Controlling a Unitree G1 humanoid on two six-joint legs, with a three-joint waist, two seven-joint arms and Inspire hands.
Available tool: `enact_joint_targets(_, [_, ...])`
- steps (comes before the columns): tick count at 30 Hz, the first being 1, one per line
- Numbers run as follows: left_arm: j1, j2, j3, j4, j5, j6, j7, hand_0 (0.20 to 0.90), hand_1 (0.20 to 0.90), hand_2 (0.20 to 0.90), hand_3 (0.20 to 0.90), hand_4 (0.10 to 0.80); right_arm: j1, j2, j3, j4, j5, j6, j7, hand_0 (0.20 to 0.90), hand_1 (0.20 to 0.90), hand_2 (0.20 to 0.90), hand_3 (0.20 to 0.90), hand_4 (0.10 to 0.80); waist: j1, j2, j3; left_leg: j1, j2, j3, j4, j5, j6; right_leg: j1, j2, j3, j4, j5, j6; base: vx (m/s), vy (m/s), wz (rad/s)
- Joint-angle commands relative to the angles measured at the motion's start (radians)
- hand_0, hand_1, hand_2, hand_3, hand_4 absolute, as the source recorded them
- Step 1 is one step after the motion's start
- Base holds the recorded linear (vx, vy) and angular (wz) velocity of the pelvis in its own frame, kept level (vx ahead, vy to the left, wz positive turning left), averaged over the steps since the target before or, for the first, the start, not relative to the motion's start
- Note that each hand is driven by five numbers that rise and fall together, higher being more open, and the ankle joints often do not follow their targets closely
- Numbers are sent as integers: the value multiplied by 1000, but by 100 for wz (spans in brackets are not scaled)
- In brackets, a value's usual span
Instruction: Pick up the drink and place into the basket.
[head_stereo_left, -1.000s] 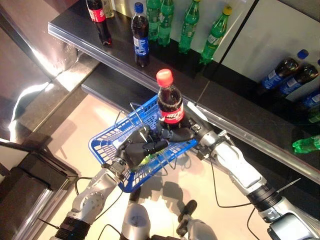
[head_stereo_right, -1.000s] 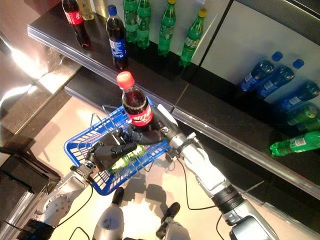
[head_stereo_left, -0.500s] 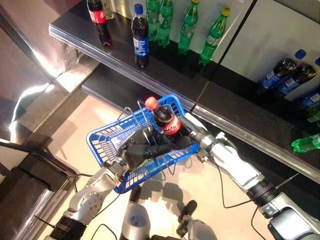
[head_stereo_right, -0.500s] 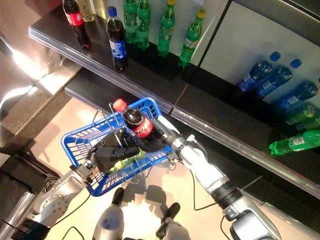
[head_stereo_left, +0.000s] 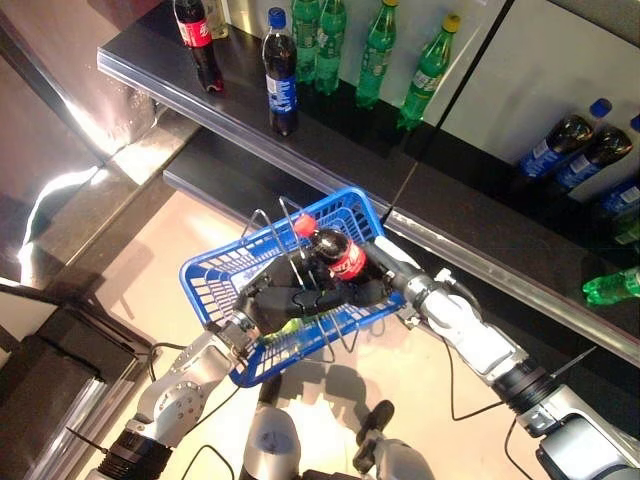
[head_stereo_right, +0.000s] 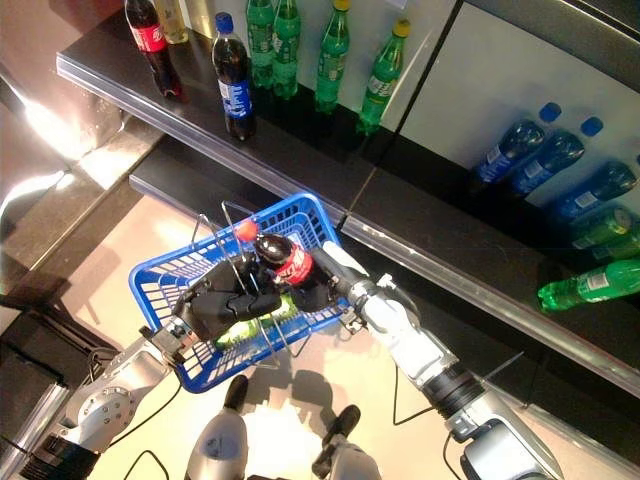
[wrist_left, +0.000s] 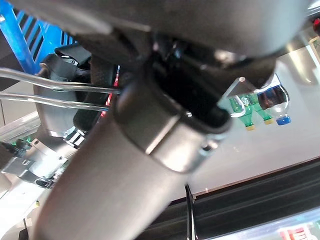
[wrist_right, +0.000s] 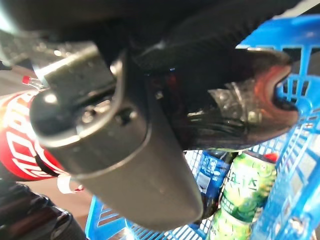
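A cola bottle (head_stereo_left: 335, 256) with a red cap and red label lies tilted, cap toward the left, held at the top of the blue wire basket (head_stereo_left: 213, 273). My right hand (head_stereo_left: 371, 291) is shut round the bottle's lower half, reaching over the basket's right rim. In the right wrist view the bottle's dark base (wrist_right: 240, 110) sits in the curled fingers above the basket (wrist_right: 300, 165). My left hand (head_stereo_left: 268, 301) is shut on the basket's metal wire handles (wrist_left: 60, 88) and holds the basket off the floor. A green bottle (wrist_right: 245, 190) and a blue-labelled one (wrist_right: 212, 168) lie in the basket.
A dark shelf (head_stereo_left: 240, 125) runs behind the basket. On it stand a cola bottle (head_stereo_left: 195, 40), a blue-labelled dark bottle (head_stereo_left: 280, 70) and several green bottles (head_stereo_left: 375, 40). Blue-capped bottles (head_stereo_left: 570, 140) and a green bottle (head_stereo_left: 610, 288) lie at the right.
The cola bottle went from upright above the basket down to the top of it, tipping over to the left. My right hand followed it down; the basket rose and shifted slightly.
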Motion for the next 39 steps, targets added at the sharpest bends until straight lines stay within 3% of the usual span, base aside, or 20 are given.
enact_joint_targets(1, [-246, -123, -64, -379, -66, -198, -281, 300, 300, 300, 200, 100, -75, 53, 116, 8, -60, -78, -5, 300, 300, 300, 200, 100, -7, 1, -389, -56, -56, 25, -35, 38, 43, 138, -23, -23, 8, -105, 68, 0, 0, 0])
enact_joint_targets(9, [-254, -94, -67, -377, 38, -210, -271, 300, 300, 300, 200, 100, -112, 27, 140, -38, -175, -82, 19, 300, 300, 300, 200, 100, -6, 2, -390, -57, -56, 25, -35, 40, 42, 138, -23, -19, 8, -105, 69, 0, 0, 0])
enact_joint_targets(21, [-327, -92, -115, -385, 71, -212, -319, 300, 300, 300, 200, 100, -275, 45, 250, 62, -397, -114, 17, 300, 300, 300, 200, 100, 16, -1, -398, -59, -58, 14, -35, 42, 40, 145, -21, -27, 7, -109, 68, 0, 0, 0])
enact_joint_targets(32, [-363, -101, -158, -381, 100, -201, -345, 300, 300, 300, 200, 100, -363, 73, 303, 127, -412, -114, 54, 300, 300, 300, 200, 100, 33, -5, -404, -62, -63, -4, -35, 46, 39, 150, -16, -35, 9, -112, 63, 6, 2, 6])
enact_joint_targets(39, [-389, -122, -179, -386, 115, -191, -352, 300, 300, 300, 200, 100, -383, 138, 328, 202, -414, -109, 83, 300, 300, 300, 200, 100, 45, -7, -406, -63, -66, -12, -35, 47, 39, 154, -16, -42, 8, -112, 61, 0, 0, 0])
